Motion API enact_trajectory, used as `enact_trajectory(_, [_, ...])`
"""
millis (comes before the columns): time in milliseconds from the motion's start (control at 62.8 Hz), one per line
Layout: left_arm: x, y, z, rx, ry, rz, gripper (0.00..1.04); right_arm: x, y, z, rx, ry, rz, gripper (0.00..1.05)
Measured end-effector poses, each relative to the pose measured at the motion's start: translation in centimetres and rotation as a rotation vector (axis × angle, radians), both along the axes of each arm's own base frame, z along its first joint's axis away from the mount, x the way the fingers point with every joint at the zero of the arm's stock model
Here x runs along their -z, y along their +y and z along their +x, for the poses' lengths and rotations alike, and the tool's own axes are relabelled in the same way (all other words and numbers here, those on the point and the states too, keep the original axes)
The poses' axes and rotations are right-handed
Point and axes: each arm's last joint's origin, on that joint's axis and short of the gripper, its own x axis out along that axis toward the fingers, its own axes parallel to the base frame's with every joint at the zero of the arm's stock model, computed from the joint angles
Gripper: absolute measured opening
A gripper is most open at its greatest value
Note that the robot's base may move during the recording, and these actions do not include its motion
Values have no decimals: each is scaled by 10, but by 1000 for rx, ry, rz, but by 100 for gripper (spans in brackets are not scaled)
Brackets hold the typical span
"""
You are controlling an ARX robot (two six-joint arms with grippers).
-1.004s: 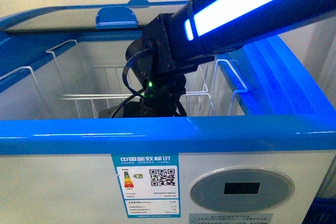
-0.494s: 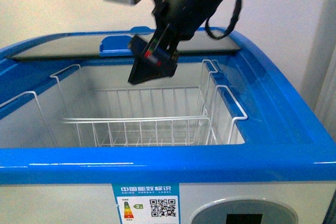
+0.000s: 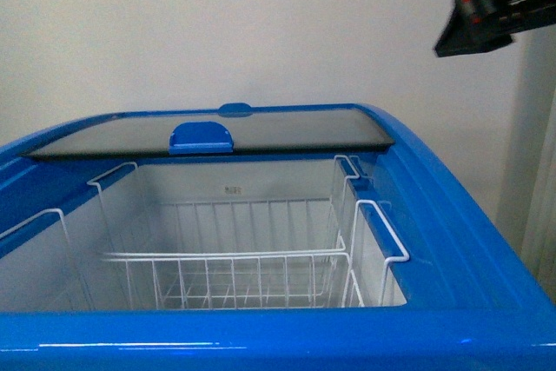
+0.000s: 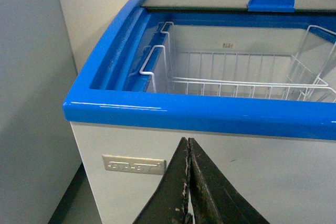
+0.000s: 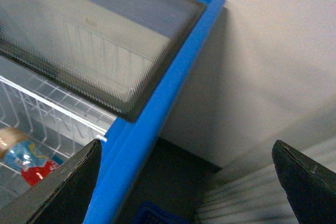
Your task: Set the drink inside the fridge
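Observation:
The fridge [image 3: 452,215] is a white chest with a blue top rim, and its near half is uncovered. White wire baskets [image 3: 252,271] hang inside it. The drink [image 5: 23,156] lies in a basket, showing its blue label and red part, seen only in the right wrist view. My right gripper [image 5: 186,182] is open and holds nothing, high above the fridge's right rim [image 5: 157,103] and the floor beside it. In the front view it shows at the upper right [image 3: 491,10]. My left gripper [image 4: 188,182] is shut and holds nothing, low in front of the fridge's white front wall [image 4: 262,171].
A sliding glass lid [image 3: 287,132] with a blue handle [image 3: 201,136] covers the fridge's far half. A tall grey cabinet [image 4: 31,103] stands close by the fridge's left side. A white wall [image 3: 261,32] runs behind. Something blue [image 5: 152,216] sits on the dark floor.
My right arm has come up out of the fridge and swung away to the upper right. The front view has risen, so the fridge's front label no longer shows.

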Motion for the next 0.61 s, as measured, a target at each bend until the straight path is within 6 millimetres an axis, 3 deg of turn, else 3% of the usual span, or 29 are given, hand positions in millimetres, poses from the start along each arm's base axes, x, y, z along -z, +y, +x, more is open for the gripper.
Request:
enact_trajectory(48, [0, 0, 0, 0, 0, 0, 3, 4, -9, -31, 22, 16, 62, 97])
enact_trajectory(127, [0, 0, 0, 0, 0, 0, 3, 23, -19, -102, 57, 68, 156, 97])
enact_trajectory(223, [0, 0, 0, -1, 0, 0, 3, 49, -26, -138, 234, -276, 245, 74])
enact_trajectory(350, [0, 0, 0, 0, 0, 0, 3, 99, -26, -158, 243, -318, 284, 45])
enact_trajectory(430, [0, 0, 0, -1, 0, 0, 3, 121, -26, -162, 248, -280, 282, 32])
enact_trajectory(605, [0, 0, 0, 0, 0, 0, 3, 145, -26, -181, 247, -296, 285, 3])
